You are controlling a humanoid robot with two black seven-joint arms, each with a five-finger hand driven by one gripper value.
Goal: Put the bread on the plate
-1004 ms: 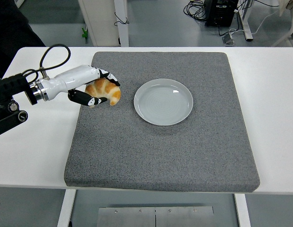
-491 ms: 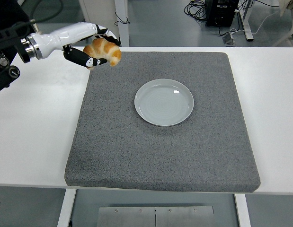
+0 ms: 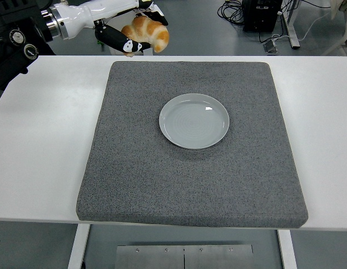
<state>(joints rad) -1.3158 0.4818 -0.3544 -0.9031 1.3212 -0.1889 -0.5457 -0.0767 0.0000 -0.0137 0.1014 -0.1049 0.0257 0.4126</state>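
My left hand (image 3: 134, 31) is shut on the bread, a golden croissant (image 3: 148, 32), and holds it high in the air near the top of the picture, above the far left corner of the grey mat (image 3: 139, 185). The white plate (image 3: 194, 120) lies empty in the middle of the mat, well to the right of and nearer than the croissant. The white forearm comes in from the upper left edge. My right arm is out of view.
The grey foam mat covers most of the white table (image 3: 41, 151). Beyond the far edge are table legs and cables on the floor (image 3: 240, 14).
My left hand has lifted the croissant off the mat's left side, carrying it up and to the right. The plate has not moved.
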